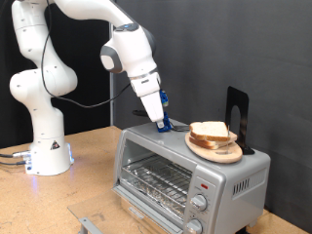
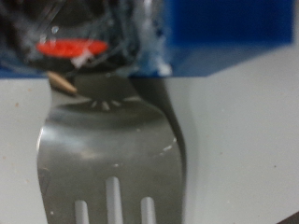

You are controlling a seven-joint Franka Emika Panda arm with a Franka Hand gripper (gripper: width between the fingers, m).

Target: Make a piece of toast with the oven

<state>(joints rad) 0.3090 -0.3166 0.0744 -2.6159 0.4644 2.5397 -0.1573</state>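
The silver toaster oven point(image 1: 237, 178) stands on the wooden table at the exterior view's right, its wire rack point(image 1: 156, 180) showing at the open front. A few slices of bread are stacked on a round wooden plate point(image 1: 220, 152) on the oven's roof; the top piece of toast point(image 1: 211, 130) is pale with a tan crust. My gripper point(image 1: 165, 123) reaches down to the roof just to the exterior view's left of the plate. In the wrist view a metal fork point(image 2: 110, 154) sticks out from the gripper over the grey roof, with blue parts point(image 2: 224, 37) beside it. The toast does not show in the wrist view.
Two round knobs point(image 1: 200, 204) sit at the oven's lower front. A black upright stand point(image 1: 237, 112) rises behind the plate. The arm's white base point(image 1: 47, 151) stands on the table at the exterior view's left. The grey handle of the oven's open door shows at the exterior view's front edge.
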